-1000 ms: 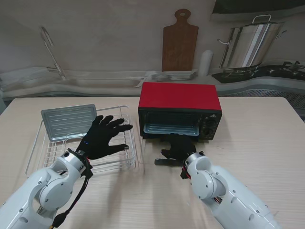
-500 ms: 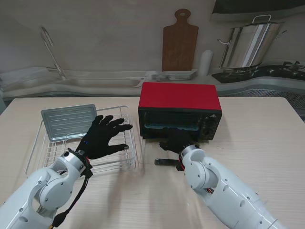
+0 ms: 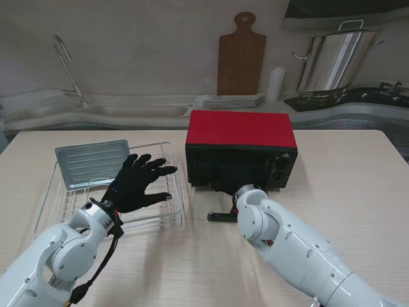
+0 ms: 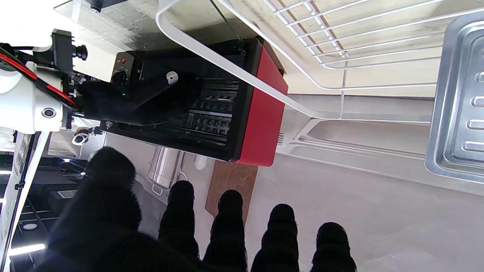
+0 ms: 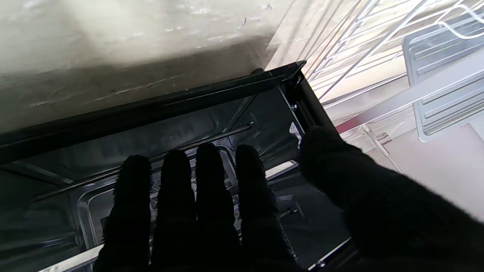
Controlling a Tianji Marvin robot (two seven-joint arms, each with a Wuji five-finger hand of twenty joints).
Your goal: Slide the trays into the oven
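On the table in the stand view, the red oven (image 3: 241, 148) sits at centre, door down; at its nine o'clock a metal tray (image 3: 89, 162) lies in the wire rack (image 3: 174, 214). The left hand (image 3: 137, 183) hovers over the rack, fingers spread, grasping nothing.

Left wrist view: the tray (image 4: 459, 105) rests on the rack wires (image 4: 340, 45); the right hand (image 4: 124, 100) reaches into the oven (image 4: 261, 109).

Right wrist view: the right hand's fingers (image 5: 211, 196) lie flat and together inside the oven cavity (image 5: 90, 151), over a second tray (image 5: 87, 211), gripping nothing
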